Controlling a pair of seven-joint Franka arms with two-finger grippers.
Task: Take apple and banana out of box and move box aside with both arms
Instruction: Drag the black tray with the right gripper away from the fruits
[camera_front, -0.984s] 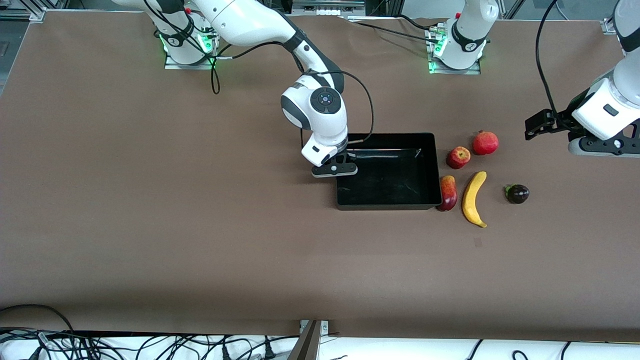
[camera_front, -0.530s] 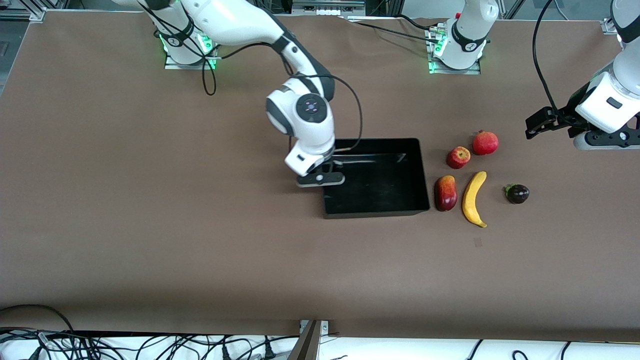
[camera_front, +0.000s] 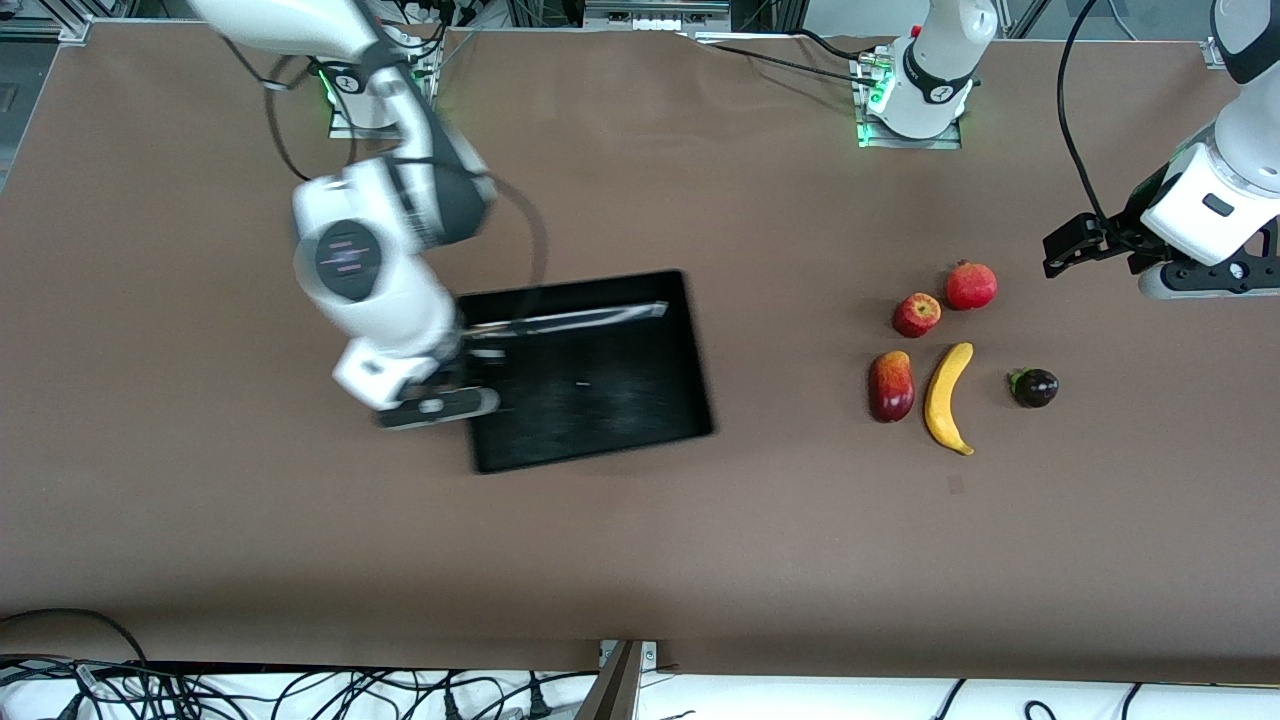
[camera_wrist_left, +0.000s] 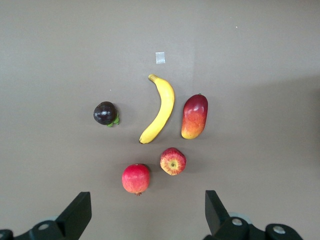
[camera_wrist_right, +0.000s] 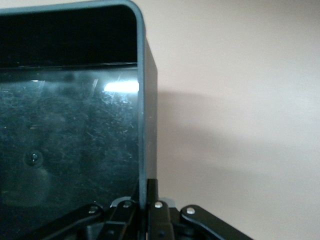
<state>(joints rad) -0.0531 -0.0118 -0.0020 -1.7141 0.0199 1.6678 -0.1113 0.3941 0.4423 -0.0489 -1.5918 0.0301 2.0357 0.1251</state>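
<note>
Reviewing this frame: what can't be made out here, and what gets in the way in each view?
- Front view: the right hand and the black tray are smeared by motion; the white wrist covers the grip.
- Right wrist view: the tray wall runs between the fingers, whose tips show at the bottom.
- Left wrist view: the left hand is cut off below; only two open fingers show.
- Front view: the left hand is in plain view.

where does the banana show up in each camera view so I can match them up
Front view: the banana lies on the table toward the left arm's end, between the elongated red-yellow fruit and the dark round fruit.
Left wrist view: the banana sits mid-picture, between the same two fruits.
Right wrist view: not in it.
Shared landmark: the apple near the banana's tip.
</note>
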